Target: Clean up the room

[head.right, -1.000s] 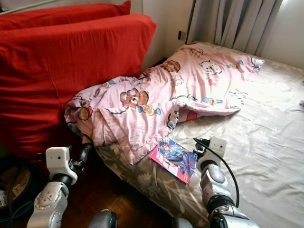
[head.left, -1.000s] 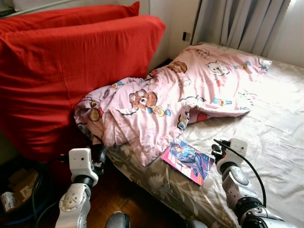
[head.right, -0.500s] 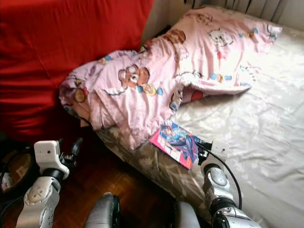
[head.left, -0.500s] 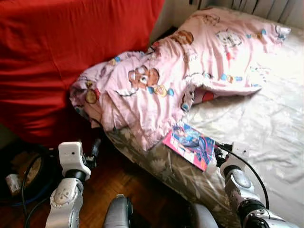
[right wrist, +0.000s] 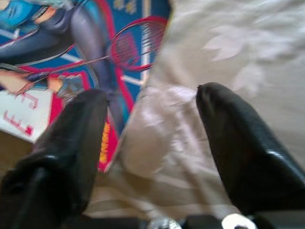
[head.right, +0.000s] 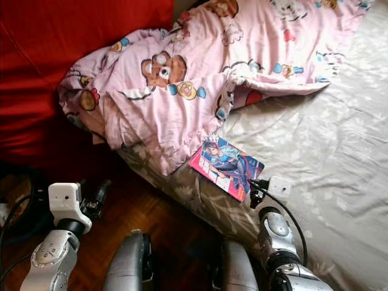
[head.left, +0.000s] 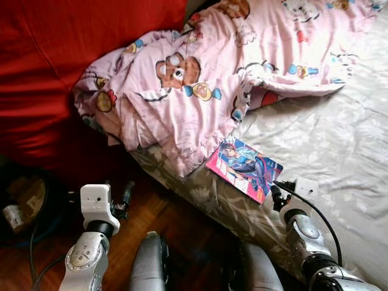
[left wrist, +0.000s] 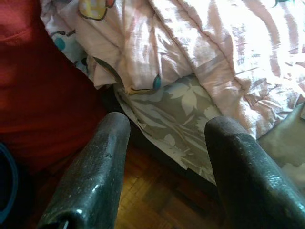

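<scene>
Change: the camera has tipped down and moved closer over the last second.
Book [head.left: 244,168]: flat at the bed [head.left: 339,139] edge, beside the pink blanket [head.left: 200,73].
Right tool [right wrist: 143,143]: open, at the book's corner; grasp likely next.
Left tool [left wrist: 164,157]: open, idle above the floor [head.left: 182,242].

A book [head.left: 244,168] lies on the bed [head.left: 339,145] (near its edge), beside the blanket [head.left: 200,79].

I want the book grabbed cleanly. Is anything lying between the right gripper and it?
Nothing visible. The right gripper, fingers open, sits at the book's corner with only bare bedsheet between; the pink blanket lies beyond its far edge.
</scene>
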Controlling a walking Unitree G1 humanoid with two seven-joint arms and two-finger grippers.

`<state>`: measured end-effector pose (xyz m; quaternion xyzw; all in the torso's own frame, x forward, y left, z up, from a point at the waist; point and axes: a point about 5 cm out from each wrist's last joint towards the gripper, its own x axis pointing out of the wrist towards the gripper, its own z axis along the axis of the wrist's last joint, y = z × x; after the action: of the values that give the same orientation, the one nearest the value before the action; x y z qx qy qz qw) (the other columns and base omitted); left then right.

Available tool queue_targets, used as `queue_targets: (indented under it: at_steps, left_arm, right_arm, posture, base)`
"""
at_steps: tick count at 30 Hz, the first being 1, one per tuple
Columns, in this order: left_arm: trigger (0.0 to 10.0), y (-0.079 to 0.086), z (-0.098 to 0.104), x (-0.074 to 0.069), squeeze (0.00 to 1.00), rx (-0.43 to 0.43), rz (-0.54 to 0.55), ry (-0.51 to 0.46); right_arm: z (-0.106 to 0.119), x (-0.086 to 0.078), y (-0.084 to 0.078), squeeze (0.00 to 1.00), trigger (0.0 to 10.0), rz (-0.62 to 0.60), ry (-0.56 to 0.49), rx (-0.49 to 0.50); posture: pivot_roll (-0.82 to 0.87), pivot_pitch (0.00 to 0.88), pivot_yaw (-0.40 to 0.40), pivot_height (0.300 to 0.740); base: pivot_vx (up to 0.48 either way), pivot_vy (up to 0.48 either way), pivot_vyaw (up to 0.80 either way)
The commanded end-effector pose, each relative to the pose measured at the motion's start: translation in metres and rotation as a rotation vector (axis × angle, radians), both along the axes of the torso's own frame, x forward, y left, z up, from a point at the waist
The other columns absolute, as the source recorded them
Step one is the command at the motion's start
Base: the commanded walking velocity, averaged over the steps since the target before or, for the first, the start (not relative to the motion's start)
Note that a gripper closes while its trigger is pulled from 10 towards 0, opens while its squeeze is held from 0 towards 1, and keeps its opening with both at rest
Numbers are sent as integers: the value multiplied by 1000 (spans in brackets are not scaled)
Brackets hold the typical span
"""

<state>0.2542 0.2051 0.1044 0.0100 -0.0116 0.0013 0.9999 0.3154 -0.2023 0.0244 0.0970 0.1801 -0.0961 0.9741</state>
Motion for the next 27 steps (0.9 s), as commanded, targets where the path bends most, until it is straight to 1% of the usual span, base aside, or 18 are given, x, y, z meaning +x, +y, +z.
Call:
queue_targets:
  at_steps: [1, 6, 9, 10, 14, 15, 18, 26, 27]
  left_arm:
    - [10000, 1, -2, -6, 0, 23, -1, 29]
    - [10000, 2, 3, -8, 0, 36, -14, 30]
    - [10000, 4, 4, -10, 0, 39, -12, 37]
    - [10000, 5, 3, -12, 0, 44, -9, 46]
    - [10000, 6, 3, -12, 0, 45, -7, 49]
    - [10000, 6, 3, -14, 0, 47, -8, 53]
    - [10000, 6, 3, -15, 0, 50, -10, 59]
    - [10000, 6, 3, -16, 0, 54, -14, 65]
    - [10000, 6, 3, -16, 0, 60, -19, 67]
  right_arm:
    - [-9, -7, 1, 0, 10000, -15, 32, 15]
    - [-4, -2, 3, 0, 10000, -19, 13, 26]
    - [1, 1, 1, 0, 10000, -35, -12, 6]
    - [4, 2, -2, 0, 10000, -58, -36, 2]
    - [6, 3, -4, 0, 10000, -76, -48, 7]
    - [8, 3, -7, 0, 10000, -99, -63, 2]
    - [8, 2, -10, 0, 10000, -115, -71, -1]
    - [6, -1, -11, 0, 10000, -148, -76, 8]
    - [3, -3, -10, 0, 10000, -144, -60, 13]
  posture:
    - [161, 430, 24, 651]
    - [169, 441, 38, 651]
    - [175, 442, 44, 651]
    - [177, 446, 45, 651]
    - [176, 448, 47, 651]
    - [179, 450, 51, 651]
    - [179, 451, 53, 651]
    - [181, 451, 59, 651]
    - [182, 452, 61, 651]
  base:
    - [0, 0, 0]
    - [0, 0, 0]
    - [0, 0, 0]
    - [0, 0, 0]
    - [0, 0, 0]
    - [0, 0, 0]
    - [0, 0, 0]
    - [0, 0, 0]
    - [0, 0, 0]
